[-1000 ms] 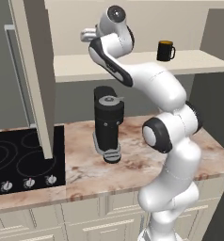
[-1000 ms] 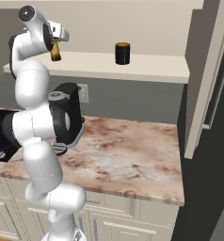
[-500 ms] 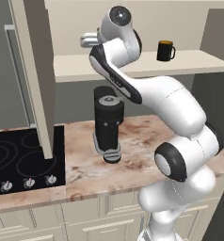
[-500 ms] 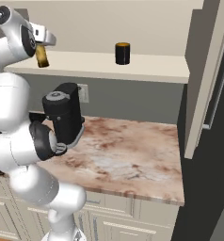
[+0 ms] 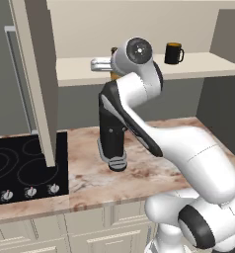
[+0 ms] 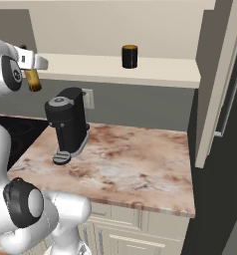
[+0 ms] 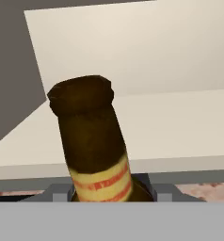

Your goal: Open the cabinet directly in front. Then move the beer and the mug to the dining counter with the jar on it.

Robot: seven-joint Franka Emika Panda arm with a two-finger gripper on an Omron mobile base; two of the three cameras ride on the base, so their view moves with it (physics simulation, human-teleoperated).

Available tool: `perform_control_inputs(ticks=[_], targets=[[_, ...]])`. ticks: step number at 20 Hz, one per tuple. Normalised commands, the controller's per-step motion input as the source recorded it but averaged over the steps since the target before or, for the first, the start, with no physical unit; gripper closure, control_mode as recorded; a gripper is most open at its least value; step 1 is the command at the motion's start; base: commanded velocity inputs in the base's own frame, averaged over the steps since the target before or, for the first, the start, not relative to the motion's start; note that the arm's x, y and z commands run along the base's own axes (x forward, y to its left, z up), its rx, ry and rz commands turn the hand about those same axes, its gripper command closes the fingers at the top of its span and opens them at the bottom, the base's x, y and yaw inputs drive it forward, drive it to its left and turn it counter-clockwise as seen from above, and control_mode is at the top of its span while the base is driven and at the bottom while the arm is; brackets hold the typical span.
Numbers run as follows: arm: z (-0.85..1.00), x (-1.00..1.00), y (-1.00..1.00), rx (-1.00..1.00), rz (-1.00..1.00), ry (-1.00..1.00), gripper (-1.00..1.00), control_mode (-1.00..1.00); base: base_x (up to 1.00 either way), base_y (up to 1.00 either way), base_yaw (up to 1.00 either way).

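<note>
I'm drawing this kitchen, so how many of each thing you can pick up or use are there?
Bottle: 1
Mug: 1
Coffee machine: 1
Cooktop: 1
Total: 4
</note>
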Motion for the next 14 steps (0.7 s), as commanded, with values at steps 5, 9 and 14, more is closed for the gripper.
perform_control_inputs(ticks=[5,9,14], targets=[[-0.76,-1.00,-0.51,0.14,0.00,-0.12,1.00,-1.00,0.00,0.00,0.00],[-0.38,-1.00,-0.68,0.07,0.00,-0.31,1.00,-1.00,0.00,0.00,0.00],[-0.01,-0.92,-0.42,0.00,0.01,-0.54,1.00,-1.00,0.00,0.00,0.00]])
